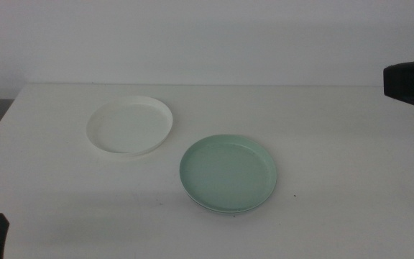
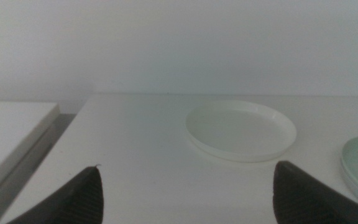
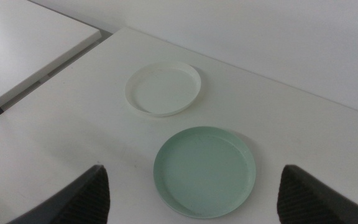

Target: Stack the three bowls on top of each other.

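You have both grippers released, left gripper [image 2: 185, 193] low at the table's [image 1: 351, 158] near left corner, right gripper [image 3: 191, 193] raised off to the right of the mint green bowl [image 1: 228, 173], white bowl [image 1: 129, 126] just beside it

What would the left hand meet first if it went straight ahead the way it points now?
Probably the wall behind the table: in the left wrist view the white bowl lies ahead between the open left hand's jaws, with bare table before it. Depth is unclear; a level path should pass above its low rim.
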